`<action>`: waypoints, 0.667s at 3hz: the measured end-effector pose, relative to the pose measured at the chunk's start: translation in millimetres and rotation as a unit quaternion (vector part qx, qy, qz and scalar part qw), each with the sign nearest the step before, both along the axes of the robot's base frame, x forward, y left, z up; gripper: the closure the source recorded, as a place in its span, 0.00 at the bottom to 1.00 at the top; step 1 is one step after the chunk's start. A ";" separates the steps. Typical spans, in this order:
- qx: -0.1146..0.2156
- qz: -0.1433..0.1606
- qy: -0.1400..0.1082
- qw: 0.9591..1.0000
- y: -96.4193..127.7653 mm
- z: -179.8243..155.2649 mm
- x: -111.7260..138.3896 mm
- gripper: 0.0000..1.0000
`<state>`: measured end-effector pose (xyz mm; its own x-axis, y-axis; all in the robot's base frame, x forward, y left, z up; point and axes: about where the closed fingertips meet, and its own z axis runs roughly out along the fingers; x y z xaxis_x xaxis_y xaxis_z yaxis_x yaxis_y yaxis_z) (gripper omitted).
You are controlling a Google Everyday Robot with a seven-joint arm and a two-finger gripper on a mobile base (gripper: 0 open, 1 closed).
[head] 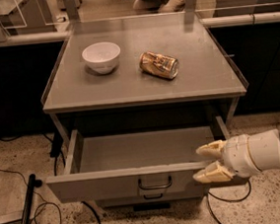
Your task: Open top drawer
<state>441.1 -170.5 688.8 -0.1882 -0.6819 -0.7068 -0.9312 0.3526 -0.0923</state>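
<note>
The top drawer (102, 184) is pulled out from under the grey cabinet top and shows an empty grey inside. Its flat front carries a small dark wire handle (155, 184) at the centre. My gripper (207, 164) comes in from the right on a white arm. Its cream fingers (209, 150) sit at the right end of the drawer's front rim, one finger above the rim and one below. The handle of a lower drawer (153, 197) peeks out beneath.
A white bowl (101, 56) and a gold can (159, 64) lying on its side rest on the cabinet top (142, 86). Black cables (46, 219) and a dark rod (26, 214) lie on the speckled floor at left. A glass-railed barrier runs behind.
</note>
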 end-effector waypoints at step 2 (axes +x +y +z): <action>0.000 0.000 0.000 1.000 0.1 0.0 0.0 0.77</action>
<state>441.1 -170.4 688.8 -0.1881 -0.6819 -0.7068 -0.9312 0.3525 -0.0923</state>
